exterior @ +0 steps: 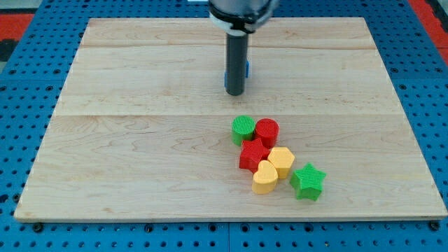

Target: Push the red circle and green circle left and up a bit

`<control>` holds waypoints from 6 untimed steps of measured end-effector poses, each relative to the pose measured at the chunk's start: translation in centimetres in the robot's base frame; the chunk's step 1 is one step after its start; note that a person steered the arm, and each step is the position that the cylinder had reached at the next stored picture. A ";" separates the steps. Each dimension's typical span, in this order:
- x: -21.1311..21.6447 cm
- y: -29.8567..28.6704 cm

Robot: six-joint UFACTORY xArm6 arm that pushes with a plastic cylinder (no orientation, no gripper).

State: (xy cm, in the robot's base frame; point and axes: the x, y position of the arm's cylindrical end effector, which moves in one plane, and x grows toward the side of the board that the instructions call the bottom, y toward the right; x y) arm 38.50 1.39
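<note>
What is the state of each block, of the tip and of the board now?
green circle: upright, touching red circle
red circle: upright, above red star
red star: flat, in cluster
yellow hexagon: flat, in cluster
yellow heart: flat, in cluster
green star: flat
blue block: mostly hidden
my tip: above the circles, apart

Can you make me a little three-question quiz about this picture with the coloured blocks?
1. True or false: my tip touches the green circle.
2. Which block sits right beside the green circle? A) red circle B) green star C) yellow heart
3. What colour is the block half hidden behind the rod?

Key: 1. False, it stands apart, toward the view's top. 2. A. 3. Blue.
</note>
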 end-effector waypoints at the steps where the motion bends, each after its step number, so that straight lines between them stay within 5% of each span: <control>1: 2.4 10.0; 3: 10.9 10.0; 6: 8.1 -4.8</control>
